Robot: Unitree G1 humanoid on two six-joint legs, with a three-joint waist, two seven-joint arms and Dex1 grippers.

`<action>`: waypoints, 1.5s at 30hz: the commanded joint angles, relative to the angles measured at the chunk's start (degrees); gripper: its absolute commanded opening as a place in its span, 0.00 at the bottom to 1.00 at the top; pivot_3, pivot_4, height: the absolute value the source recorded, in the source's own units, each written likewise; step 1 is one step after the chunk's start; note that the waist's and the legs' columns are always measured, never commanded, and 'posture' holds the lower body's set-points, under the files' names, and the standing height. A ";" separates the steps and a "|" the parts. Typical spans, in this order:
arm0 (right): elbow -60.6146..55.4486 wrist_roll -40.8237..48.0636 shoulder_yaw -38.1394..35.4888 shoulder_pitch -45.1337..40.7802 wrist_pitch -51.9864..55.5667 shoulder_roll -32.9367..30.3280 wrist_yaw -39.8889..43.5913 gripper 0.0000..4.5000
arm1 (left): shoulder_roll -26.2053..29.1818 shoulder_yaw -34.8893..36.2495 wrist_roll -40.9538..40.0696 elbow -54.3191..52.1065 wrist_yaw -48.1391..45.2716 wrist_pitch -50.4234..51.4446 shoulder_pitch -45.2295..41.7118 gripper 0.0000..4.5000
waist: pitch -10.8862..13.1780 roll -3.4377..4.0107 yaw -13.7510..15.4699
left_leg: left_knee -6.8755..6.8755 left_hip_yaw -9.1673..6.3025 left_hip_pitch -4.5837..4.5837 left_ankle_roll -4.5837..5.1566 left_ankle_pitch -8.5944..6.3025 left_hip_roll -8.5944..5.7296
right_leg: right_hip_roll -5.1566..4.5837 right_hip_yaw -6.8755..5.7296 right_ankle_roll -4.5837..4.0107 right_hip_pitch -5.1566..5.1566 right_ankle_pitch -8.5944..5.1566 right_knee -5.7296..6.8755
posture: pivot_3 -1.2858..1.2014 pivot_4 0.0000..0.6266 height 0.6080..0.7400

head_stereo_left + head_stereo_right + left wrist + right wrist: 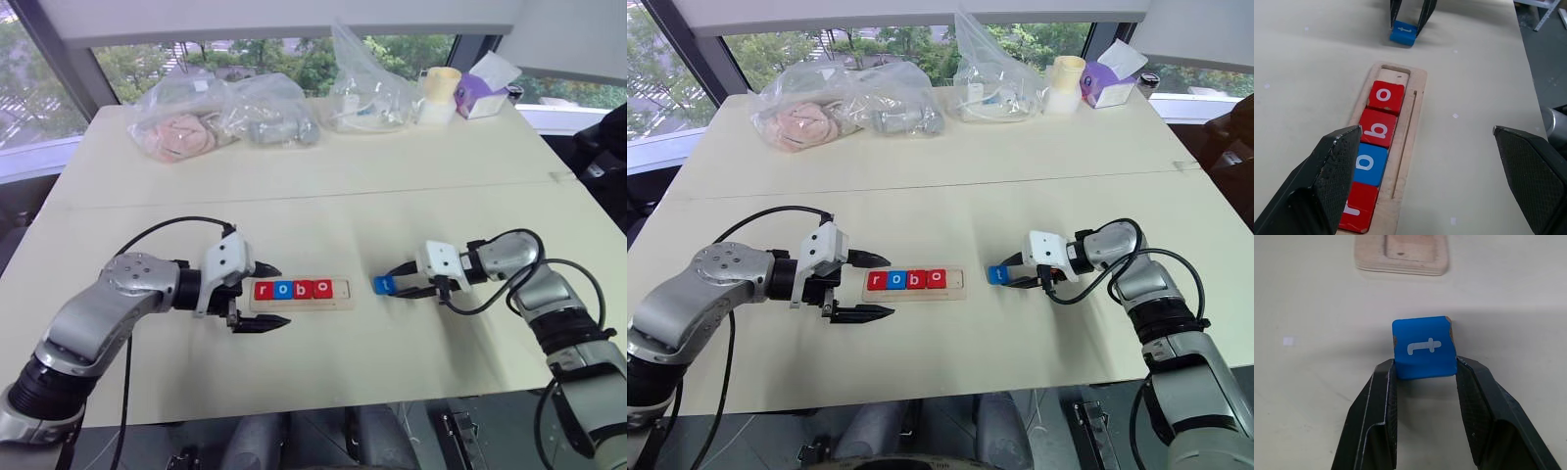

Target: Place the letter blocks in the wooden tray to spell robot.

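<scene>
Four blocks sit in the tray (300,305) near the table's (323,186) front edge, reading r-o-b-o; end slot empty. Your right claw (1425,369) is pinched on the blue t (1423,348), on the table just beside that end. Left claw (261,295) gapes wide, empty. One placement left, I'd say.

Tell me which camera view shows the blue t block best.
The right wrist view: the blue t block sits large and centred, its white letter readable, gripped at two sides by the right hand. The left wrist view shows it far off beyond the wooden tray. The two eye views show it as a small blue square.
</scene>
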 commanded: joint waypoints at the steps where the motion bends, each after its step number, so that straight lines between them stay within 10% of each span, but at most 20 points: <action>1: -9.30 4.26 -2.00 -0.67 13.44 0.51 -0.57 0.25 | 0.94 1.08 0.57 -0.12 -0.34 -1.18 0.12 1.00 | 0.00 0.01 -0.04 | 0.00 0.00 -0.02 0.00 0.00 0.00 | 0.00 0.03 0.00 -0.05 0.00 0.04 | 0.52 0.24 1.00; 10: -33.26 4.05 2.41 -0.83 39.95 2.89 -8.88 0.25 | 1.78 1.56 1.16 1.39 -0.68 -1.84 0.09 1.00 | 0.00 0.01 0.42 | -0.04 0.03 -0.14 -0.01 0.00 -0.01 | -0.01 0.15 -0.01 -0.33 -0.01 0.15 | 0.52 0.24 1.00; 45: -34.56 -4.99 10.40 -1.82 38.32 4.55 -12.70 0.25 | -0.69 0.05 3.22 1.04 1.97 -2.00 -0.19 1.00 | 0.00 0.01 0.11 | -0.02 0.10 -0.16 -0.01 0.00 -0.04 | 0.00 0.17 0.07 -0.33 0.04 0.13 | 0.52 0.24 1.00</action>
